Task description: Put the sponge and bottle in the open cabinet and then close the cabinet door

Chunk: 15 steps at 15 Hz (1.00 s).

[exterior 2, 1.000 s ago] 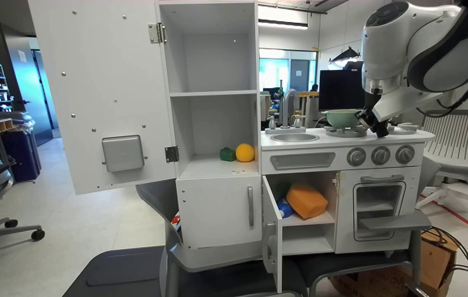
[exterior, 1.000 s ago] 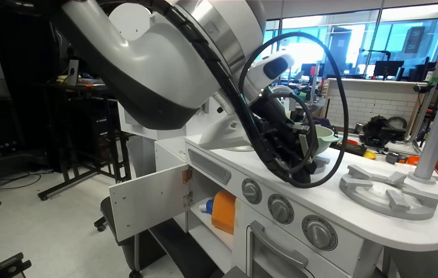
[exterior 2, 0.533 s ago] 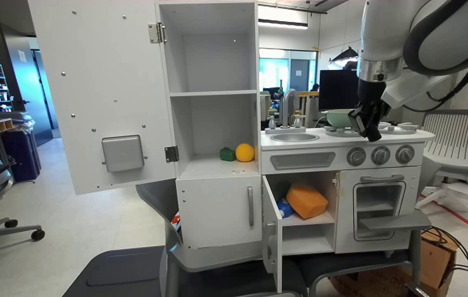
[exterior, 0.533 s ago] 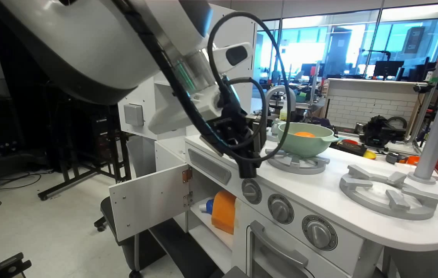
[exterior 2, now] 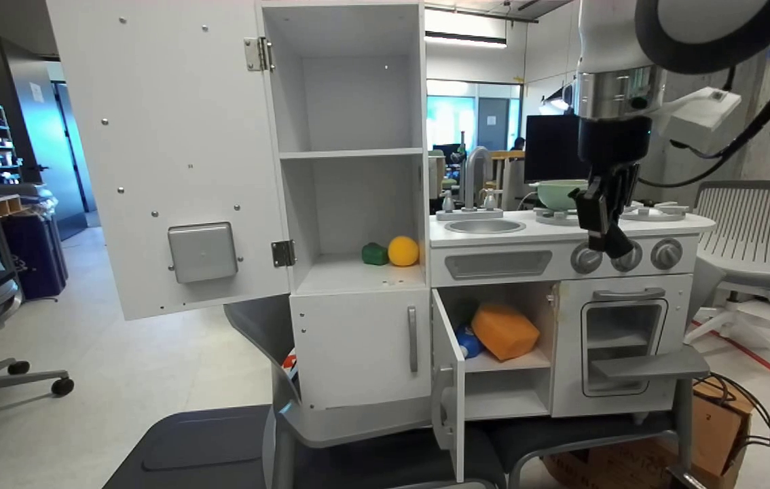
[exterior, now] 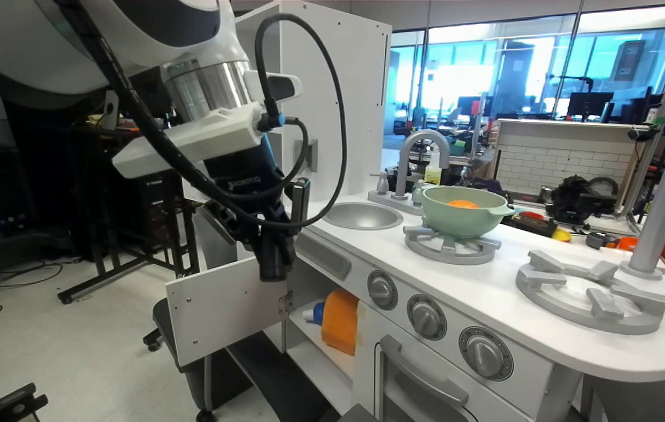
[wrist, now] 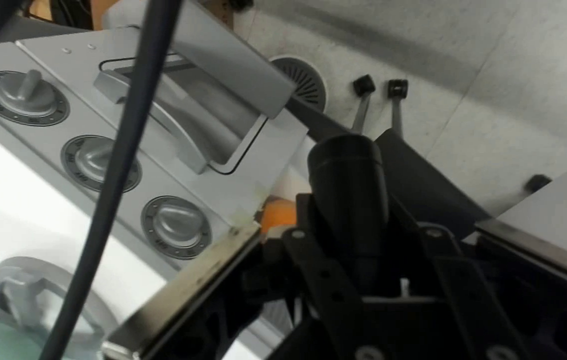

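- Putting the black bottle (wrist: pixel 347 160) into the low cabinet (exterior 2: pixel 504 402) is, in my judgement, the step in hand; it is not yet done.
- My gripper (wrist: pixel 351 220) is pinching this black bottle, which points downward, and hangs in front of the counter (exterior: pixel 496 280), higher than the cabinet opening.
- The orange lump (exterior 2: pixel 506 331), which I take for the sponge, lies on the shelf (exterior 2: pixel 521 361) inside the cabinet, just beside a blue thing (exterior 2: pixel 469 343). Another orange thing (exterior: pixel 462 204) is in the green bowl (exterior: pixel 464 223), so I am not fully certain.
- The cabinet door (exterior: pixel 227 316) stands open.
- Next, I think, I must lower the bottle and bring it through the opening, without hitting the counter's edge or the door.
- Only after letting it go and pulling back completely, I should push the door closed.
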### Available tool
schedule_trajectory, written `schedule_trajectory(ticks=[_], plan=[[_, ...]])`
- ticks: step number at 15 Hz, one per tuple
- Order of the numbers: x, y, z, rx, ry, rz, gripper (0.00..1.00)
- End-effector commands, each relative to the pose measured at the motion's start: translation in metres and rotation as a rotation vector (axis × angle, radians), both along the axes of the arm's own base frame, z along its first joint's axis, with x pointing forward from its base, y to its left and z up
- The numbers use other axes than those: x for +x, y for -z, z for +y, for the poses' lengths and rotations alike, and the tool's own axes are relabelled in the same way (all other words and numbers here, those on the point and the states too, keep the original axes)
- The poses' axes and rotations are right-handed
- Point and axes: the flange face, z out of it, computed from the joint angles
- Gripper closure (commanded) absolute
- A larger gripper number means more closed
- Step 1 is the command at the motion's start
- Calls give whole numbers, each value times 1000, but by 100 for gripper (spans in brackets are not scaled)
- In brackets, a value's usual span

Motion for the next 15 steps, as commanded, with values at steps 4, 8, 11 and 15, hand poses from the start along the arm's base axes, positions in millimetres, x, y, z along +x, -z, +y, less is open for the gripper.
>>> schedule_trajectory(ticks=[4, 8, 11, 15], plan=[[-1, 23, 45, -58, -122, 188, 91], [11, 79, 54, -82, -95, 175, 91], [22, 122, 60, -100, -60, 202, 91], [38, 173, 79, -117, -26, 179, 91]])
